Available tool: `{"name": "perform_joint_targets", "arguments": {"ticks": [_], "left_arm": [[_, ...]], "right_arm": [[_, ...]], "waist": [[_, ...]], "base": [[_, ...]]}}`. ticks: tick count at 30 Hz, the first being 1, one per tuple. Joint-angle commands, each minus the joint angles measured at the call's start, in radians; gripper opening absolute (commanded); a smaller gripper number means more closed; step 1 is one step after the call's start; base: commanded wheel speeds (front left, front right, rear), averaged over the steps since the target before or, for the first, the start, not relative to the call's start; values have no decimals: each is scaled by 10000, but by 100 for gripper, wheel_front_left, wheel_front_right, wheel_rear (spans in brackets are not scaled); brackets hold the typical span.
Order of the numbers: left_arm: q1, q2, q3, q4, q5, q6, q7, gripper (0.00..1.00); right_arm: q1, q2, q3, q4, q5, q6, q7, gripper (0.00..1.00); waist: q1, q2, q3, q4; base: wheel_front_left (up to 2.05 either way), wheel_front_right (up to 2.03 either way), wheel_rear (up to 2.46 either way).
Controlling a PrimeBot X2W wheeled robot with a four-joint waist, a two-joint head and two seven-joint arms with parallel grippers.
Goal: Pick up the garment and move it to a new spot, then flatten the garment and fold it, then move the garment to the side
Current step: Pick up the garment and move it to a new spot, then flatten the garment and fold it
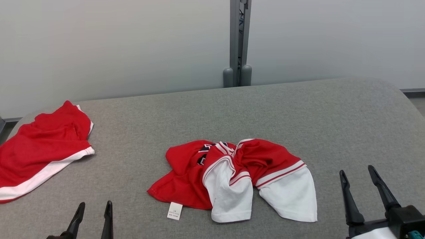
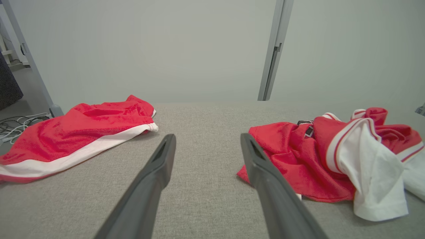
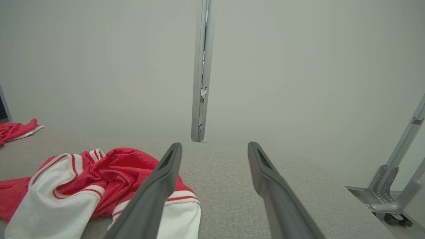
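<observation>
The garment, a red jersey with white sleeves and a white label, lies crumpled near the middle of the grey padded table. My left gripper stands open at the lower left, short of the garment's left edge, with nothing between its fingers. In the left wrist view the garment lies just right of the open left gripper. My right gripper stands open at the lower right, clear of the white sleeve. The right wrist view has the garment left of the open right gripper, partly behind its left finger.
A second red piece with a white band lies at the table's far left edge. A grey post stands behind the table against the pale wall. Bare grey table stretches behind and to the right of the garment.
</observation>
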Motion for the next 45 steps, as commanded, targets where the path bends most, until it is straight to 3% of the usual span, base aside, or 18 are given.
{"name": "perform_joint_targets", "arguments": {"ticks": [1,11,21,27,31,37,45], "left_arm": [[287,1,260,-247,125,-67,-42,100],[1507,-817,1766,-673,858,-1427,-33,100],[1440,-1490,2573,-444,1423,-2058,-34,100],[877,-1798,2040,-1042,1473,-2469,111,100],[173,-2093,939,-1296,1111,-2790,1363,100],[-774,-2445,-264,60,-254,-2916,4197,100],[-1903,-2507,-186,1850,-566,-2604,4654,100]], "right_arm": [[172,-40,-159,106,92,1,-44,100],[540,104,-583,469,97,1,-35,100],[351,147,-378,451,58,1,-35,100],[161,60,-246,359,95,1,-35,100],[-140,6,-23,236,155,1,-35,100],[-737,55,385,54,370,1,-33,100],[-1145,142,414,79,579,1,-32,100]], "waist": [[0,-1,-124,187],[0,-1,-259,391],[0,-1,-205,154],[0,-1,-24,-169],[0,-1,316,-605],[0,-1,1295,-1596],[0,-1,2094,-2270]], "base": [[0,0,0],[0,0,0],[0,0,0],[0,0,0],[0,0,0],[0,0,0],[0,0,0]]}}
